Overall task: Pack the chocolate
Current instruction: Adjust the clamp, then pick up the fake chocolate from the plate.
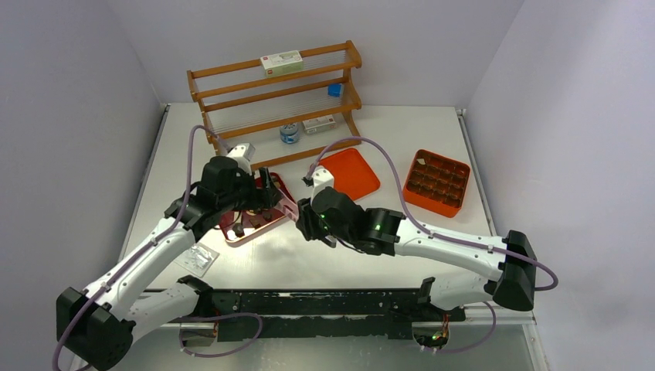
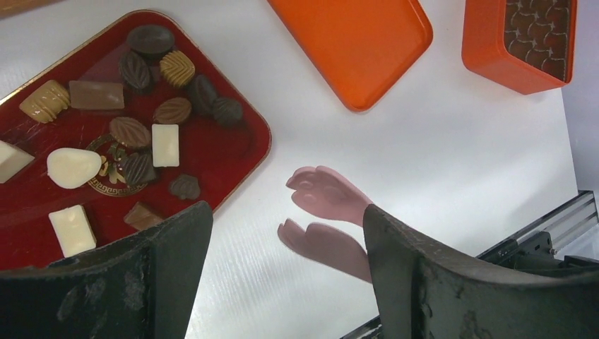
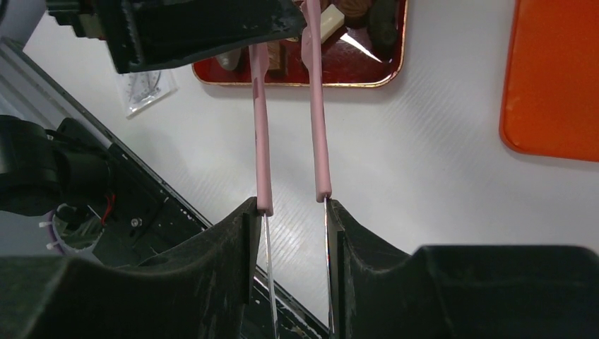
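Observation:
Several pieces of chocolate [image 2: 166,145], dark brown, light brown and cream-white, lie on a dark red tray [image 2: 233,152] with a gold emblem. My left gripper [image 2: 282,219] hovers open over the tray's right edge, nothing held. The pink tips of the tongs [image 2: 325,194] show near it in the air over the white table, just right of the tray. My right gripper [image 3: 293,208] is shut on the tongs [image 3: 263,141], pressing their metal arms. In the right wrist view the left gripper's black body hides the tong tips. From above, both grippers [image 1: 266,193] [image 1: 305,220] meet at the tray [image 1: 232,236].
An orange lid [image 1: 351,171] lies right of the tray. Further right stands an orange box [image 1: 438,182] with brown compartments. A wooden rack [image 1: 278,100] with small items lines the back. A clear plastic packet [image 1: 197,259] lies near the left arm.

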{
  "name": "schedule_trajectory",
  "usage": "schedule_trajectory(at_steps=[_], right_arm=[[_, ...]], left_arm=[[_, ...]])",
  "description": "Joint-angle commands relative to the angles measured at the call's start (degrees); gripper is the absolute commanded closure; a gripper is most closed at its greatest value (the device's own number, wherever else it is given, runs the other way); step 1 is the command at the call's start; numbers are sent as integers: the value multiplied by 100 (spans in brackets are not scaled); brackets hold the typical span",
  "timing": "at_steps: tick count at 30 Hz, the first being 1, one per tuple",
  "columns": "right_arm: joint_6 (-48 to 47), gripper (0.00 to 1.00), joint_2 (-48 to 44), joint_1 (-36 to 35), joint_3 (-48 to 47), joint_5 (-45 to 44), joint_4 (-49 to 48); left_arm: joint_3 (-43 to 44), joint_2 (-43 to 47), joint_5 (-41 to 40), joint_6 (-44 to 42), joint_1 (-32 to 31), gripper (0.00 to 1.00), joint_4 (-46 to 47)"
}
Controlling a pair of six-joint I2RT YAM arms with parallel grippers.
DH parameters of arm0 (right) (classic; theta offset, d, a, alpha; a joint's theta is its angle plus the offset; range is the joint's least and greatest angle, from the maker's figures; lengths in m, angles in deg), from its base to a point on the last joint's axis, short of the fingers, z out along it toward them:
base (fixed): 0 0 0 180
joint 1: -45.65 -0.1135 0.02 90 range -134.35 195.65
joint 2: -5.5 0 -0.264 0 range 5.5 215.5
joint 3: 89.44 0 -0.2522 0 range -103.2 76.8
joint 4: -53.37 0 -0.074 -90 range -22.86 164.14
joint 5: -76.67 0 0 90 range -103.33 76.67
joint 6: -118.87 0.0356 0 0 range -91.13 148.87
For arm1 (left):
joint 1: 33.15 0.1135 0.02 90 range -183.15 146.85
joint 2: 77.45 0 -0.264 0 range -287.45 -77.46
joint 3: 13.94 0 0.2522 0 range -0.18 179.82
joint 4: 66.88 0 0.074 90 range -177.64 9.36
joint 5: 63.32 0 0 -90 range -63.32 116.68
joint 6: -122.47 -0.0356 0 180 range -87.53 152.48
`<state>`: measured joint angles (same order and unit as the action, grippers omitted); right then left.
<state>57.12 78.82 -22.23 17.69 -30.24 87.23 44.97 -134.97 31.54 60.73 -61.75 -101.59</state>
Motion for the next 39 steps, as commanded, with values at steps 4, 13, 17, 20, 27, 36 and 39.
schedule_trajectory(at_steps=[4,13,17,20,27,36,39], right_arm=[[113,60,76,-24,-344,-52,275],[-96,60,508,-24,-895,-59,850],[-450,58,670,83,-1282,-84,1010],[-465,59,1021,162,-1597,-100,1305],[-396,59,1894,373,-2223,97,1715],[-463,58,2957,744,-3089,414,2354],[-487,58,3257,753,-3415,294,2637]], left_arm=[[293,518,-259,-90,-14,17,-493],[340,1816,-971,-805,-14,15,-725],[157,2407,-1098,-1287,-14,3,-555],[128,2621,-1232,-1539,-14,3,-654],[48,2758,-1410,-1737,-13,3,-726],[41,3206,-1925,-1769,-14,3,-910],[-30,3558,-1928,-1790,-13,3,-806]])
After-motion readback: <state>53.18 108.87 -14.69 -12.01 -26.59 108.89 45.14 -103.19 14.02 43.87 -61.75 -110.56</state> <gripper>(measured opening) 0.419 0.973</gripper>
